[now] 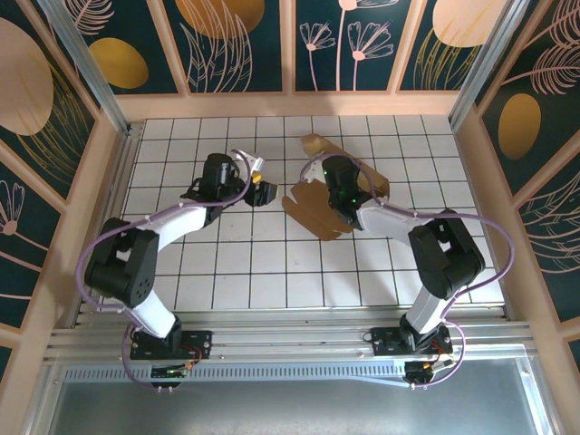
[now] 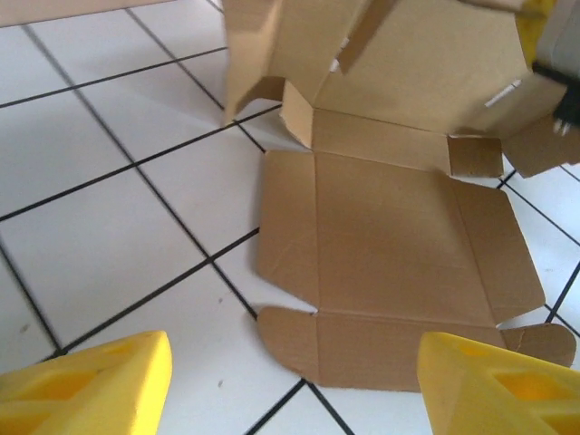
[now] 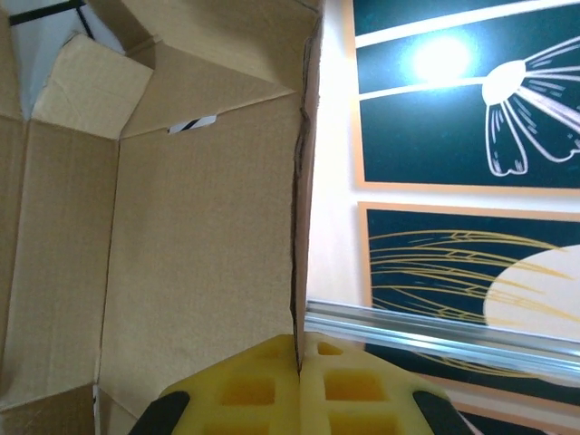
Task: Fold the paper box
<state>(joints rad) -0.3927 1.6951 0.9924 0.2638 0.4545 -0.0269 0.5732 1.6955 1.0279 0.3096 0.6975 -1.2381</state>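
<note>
The paper box (image 1: 317, 210) is a brown die-cut cardboard sheet lying near the middle of the white tiled table, with part of it lifted. My right gripper (image 1: 344, 196) sits over it. In the right wrist view its yellow fingers (image 3: 272, 390) are pressed together on the edge of a raised panel of the paper box (image 3: 199, 236). My left gripper (image 1: 260, 191) hovers just left of the sheet, open and holding nothing. In the left wrist view its yellow fingertips (image 2: 91, 385) stand wide apart above the flat panels of the paper box (image 2: 390, 245), whose far part stands up.
The tiled table (image 1: 227, 263) is fenced by wooden edging and dark flower-patterned walls (image 1: 236, 41) on three sides. An aluminium rail (image 1: 290, 340) runs along the near edge by the arm bases. Bare tiles lie in front of the cardboard.
</note>
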